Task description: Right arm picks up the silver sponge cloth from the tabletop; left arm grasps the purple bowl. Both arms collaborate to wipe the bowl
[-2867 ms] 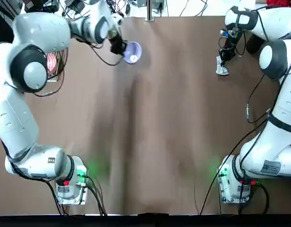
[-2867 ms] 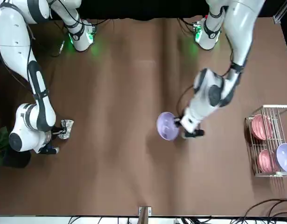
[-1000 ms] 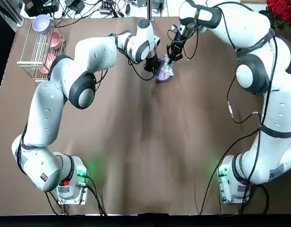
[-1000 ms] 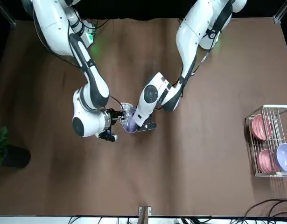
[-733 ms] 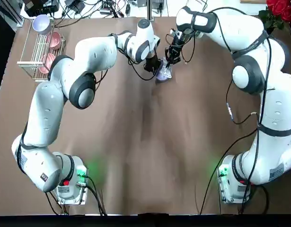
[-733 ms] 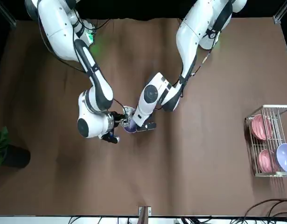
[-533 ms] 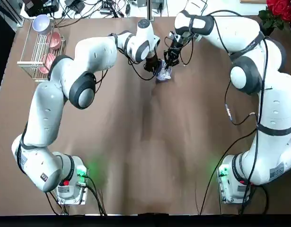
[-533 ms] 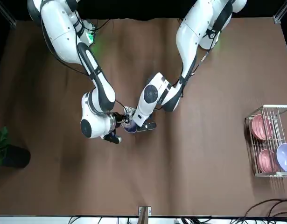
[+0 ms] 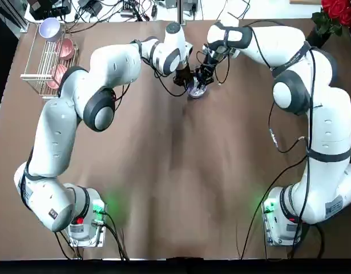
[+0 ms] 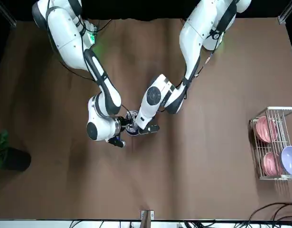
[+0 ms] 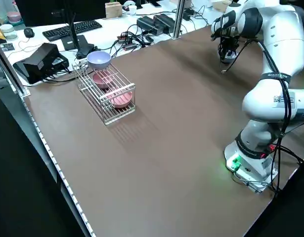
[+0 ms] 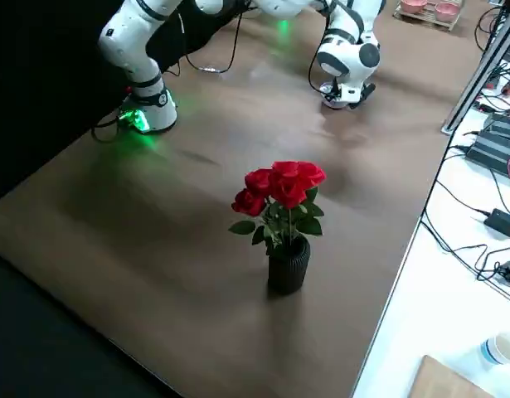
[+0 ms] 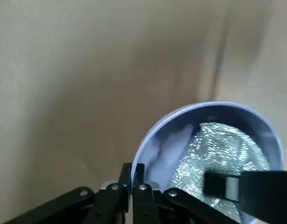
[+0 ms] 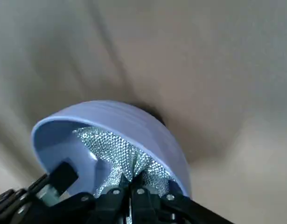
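Your table (image 9: pixel 175 188) is covered in plain brown, and at its far left corner, seen from the robot, a wire rack (image 9: pixel 47 54) holds pink bowls and one lavender bowl (image 9: pixel 49 27). A vase of red roses (image 12: pixel 279 199) stands at the far right corner. Beyond the far edge you have a white desk with a keyboard (image 11: pixel 72 28), power bricks and cables.

Both arms meet at the middle of the far side. The left gripper (image 13: pixel 133 179) has its fingers pinched together on the rim of the purple bowl (image 13: pixel 213 140), which is tilted. The right gripper (image 14: pixel 134 184) is closed on the silver sponge cloth (image 14: pixel 117 156), and the cloth is pressed against the bowl's glossy inside. In the top view the bowl (image 9: pixel 196 89) sits between the two grippers, largely hidden by them.

Compared with half a second ago, your right arm (image 9: pixel 261 43) has swung its elbow further in towards the centre and its wrist has crowded closer over the bowl, so less of the cloth shows from above. The left arm (image 9: pixel 112 63) has barely changed. Nearly three seconds ago the arms were far apart, the left lifting the bowl and the right over the cloth at the table's right side.
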Motion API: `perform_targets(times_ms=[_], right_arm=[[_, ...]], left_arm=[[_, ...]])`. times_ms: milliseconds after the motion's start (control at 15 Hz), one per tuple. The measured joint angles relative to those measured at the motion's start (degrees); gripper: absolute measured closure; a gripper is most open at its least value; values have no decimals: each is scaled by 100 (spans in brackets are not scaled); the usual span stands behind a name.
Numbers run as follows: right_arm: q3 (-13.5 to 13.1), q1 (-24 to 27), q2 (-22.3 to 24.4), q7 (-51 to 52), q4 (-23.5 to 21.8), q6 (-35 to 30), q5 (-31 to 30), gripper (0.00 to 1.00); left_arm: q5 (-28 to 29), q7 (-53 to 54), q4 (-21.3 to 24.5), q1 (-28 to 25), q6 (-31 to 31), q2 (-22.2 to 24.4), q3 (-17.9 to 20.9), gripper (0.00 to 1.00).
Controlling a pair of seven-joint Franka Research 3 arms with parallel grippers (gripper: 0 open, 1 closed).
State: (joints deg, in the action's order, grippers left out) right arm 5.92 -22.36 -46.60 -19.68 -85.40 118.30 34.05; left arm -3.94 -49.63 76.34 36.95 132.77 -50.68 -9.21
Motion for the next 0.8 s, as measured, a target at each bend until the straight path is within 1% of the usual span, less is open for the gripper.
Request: perform_targets(times_ms=[200, 400, 533, 800], right_arm=[[7, -11, -53, -3, 8, -24, 63, 97], [6, -20, -85, -10, 10, -323, 264, 97], [-12, -19, -114, -10, 26, -400, 390, 97], [-25, -18, -123, -10, 55, -420, 406, 97]], left_arm=[[4, 0, -15, 9, -4, -1, 1, 95], [4, 3, -15, 9, -4, -3, 1, 95], [4, 9, -15, 9, -5, -3, 1, 95], [4, 10, -15, 9, -9, -3, 1, 95]])
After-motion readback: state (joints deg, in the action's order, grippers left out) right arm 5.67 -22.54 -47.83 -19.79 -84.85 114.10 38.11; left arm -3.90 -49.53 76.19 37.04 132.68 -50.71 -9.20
